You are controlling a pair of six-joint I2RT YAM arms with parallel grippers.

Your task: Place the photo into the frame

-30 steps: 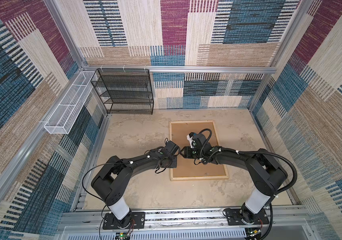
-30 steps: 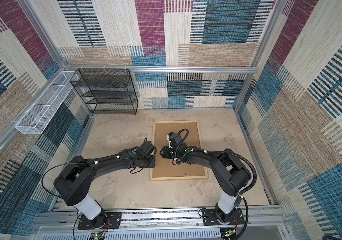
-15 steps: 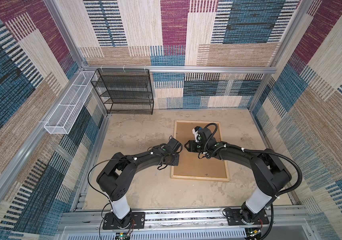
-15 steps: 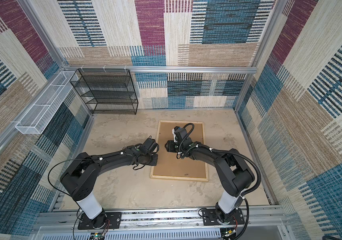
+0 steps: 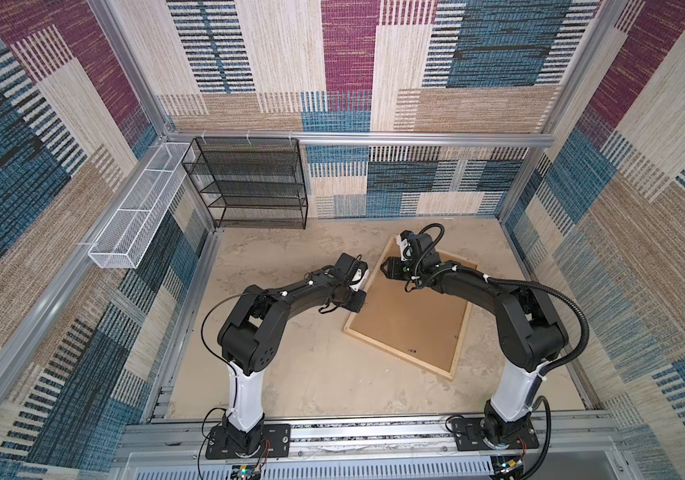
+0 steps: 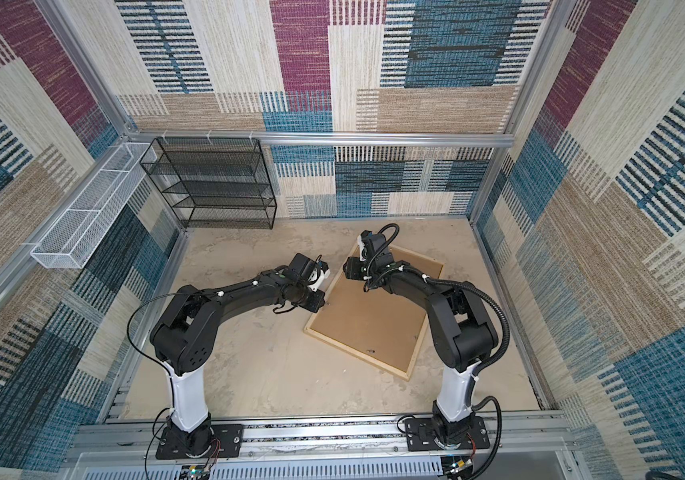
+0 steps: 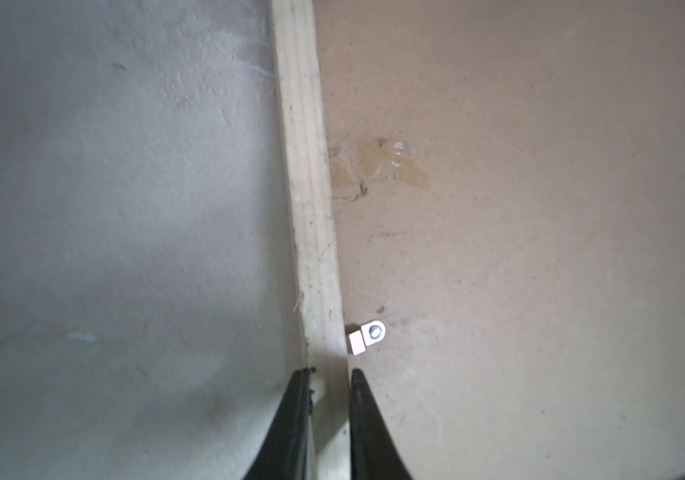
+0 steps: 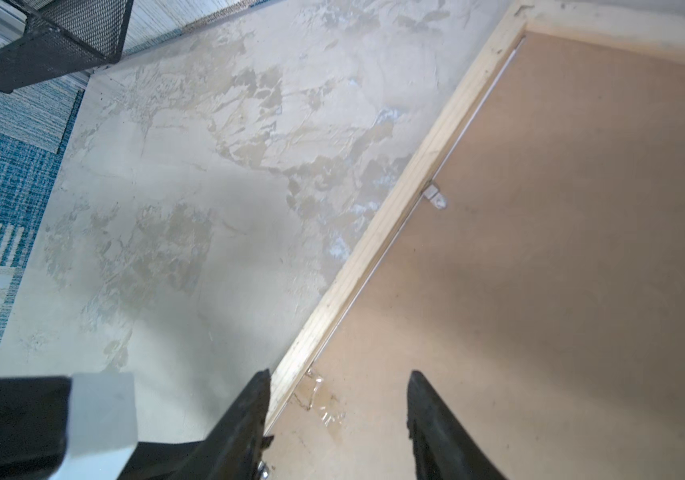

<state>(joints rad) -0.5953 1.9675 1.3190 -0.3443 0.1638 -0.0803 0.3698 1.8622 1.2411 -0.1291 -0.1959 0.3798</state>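
Pinching frame (image 7: 311, 208) bar, left jaws narrow; right jaws wide; frame holds backing (image 5: 411, 320).

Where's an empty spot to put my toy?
Free: beige tabletop between the black mesh rack and the left arm, and in front of the pale wooden picture frame. Crowded: the frame's left edge, where the left gripper clamps it beside the open right gripper.
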